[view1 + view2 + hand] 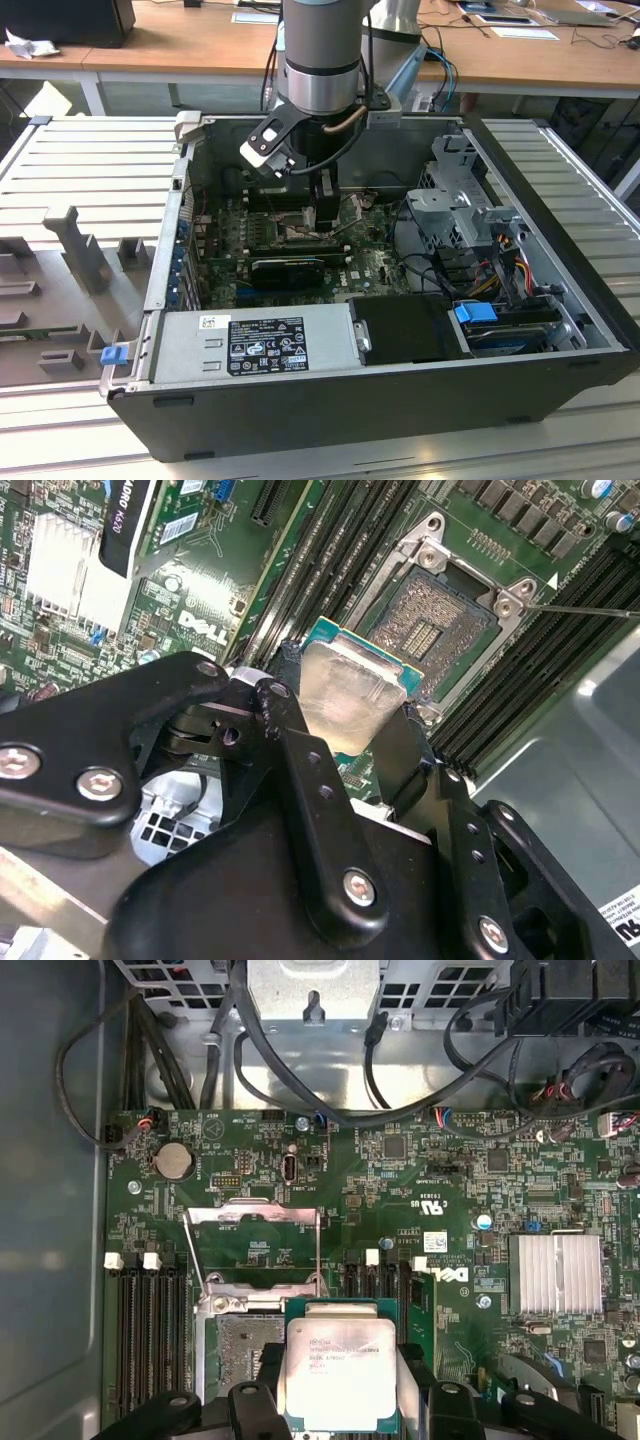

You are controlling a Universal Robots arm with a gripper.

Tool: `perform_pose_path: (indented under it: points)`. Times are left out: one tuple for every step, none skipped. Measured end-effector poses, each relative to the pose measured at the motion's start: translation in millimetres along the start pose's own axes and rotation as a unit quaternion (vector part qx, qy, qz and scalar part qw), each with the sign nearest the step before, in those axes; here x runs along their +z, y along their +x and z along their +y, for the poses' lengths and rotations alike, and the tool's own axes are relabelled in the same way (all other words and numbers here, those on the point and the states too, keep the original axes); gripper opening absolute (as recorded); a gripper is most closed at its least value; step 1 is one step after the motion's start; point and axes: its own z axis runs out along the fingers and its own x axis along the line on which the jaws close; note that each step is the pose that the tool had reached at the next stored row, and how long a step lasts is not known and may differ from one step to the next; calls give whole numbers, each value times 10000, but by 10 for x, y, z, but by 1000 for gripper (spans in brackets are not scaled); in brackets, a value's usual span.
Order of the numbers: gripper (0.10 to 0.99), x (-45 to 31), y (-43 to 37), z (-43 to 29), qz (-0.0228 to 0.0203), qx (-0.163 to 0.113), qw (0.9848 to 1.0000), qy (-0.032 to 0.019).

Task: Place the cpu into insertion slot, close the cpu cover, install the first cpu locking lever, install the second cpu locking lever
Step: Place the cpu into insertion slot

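**Silver chip hanging by the open slot**

The gripper [350, 730] is squeezing the cpu [345, 695] between its two black fingers [290, 740], one on each side of the chip. The chip's shiny grey top is facing up in the first wrist view, with a thin green edge around it.

The insertion slot [430, 630] is lying open, and its dull field of tiny pins is showing. The cpu is not sitting in the slot yet. In the first wrist view the cpu [340, 1370] is hanging over one side of the insertion slot [245, 1355] and hiding part of it. In the second wrist view the chip is hanging just beside the slot, and the pin field is showing bare.

The cpu cover [255, 1215] is standing up on the far side of the slot from the gripper [345, 1405], so it is not shut. A thin metal lever [590, 610] is sticking out from one corner of the slot.

Long black memory slots [150, 1330] are running along both sides of the slot. A round silver battery [175, 1160] is sitting beyond the raised cover, well apart from the slot.

In the exterior view the gripper [322, 205] is reaching down into the computer case [300, 415], right over the slot.
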Motion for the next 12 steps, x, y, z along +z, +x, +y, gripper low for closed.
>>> perform_pose_path:
  points:
    - [525,3,0,0,1,0,10000,-1]
    - [525,5,0,0,2,0,10000,-1]
    - [525,7,1,0,2,0,10000,-1]
    - [525,12,1,0,2,0,10000,-1]
    - [525,14,1,0,2,0,10000,-1]
    - [525,16,2,-1,2,0,10000,-1]
    - [525,19,2,-1,2,0,10000,-1]
    - [525,23,2,-1,2,0,10000,-1]
    - [525,26,3,-1,2,0,10000,-1]
    - [525,31,3,-2,2,0,10000,-1]
    - [525,35,3,-2,2,0,10000,-1]
    - [525,38,4,-2,2,0,10000,-1]
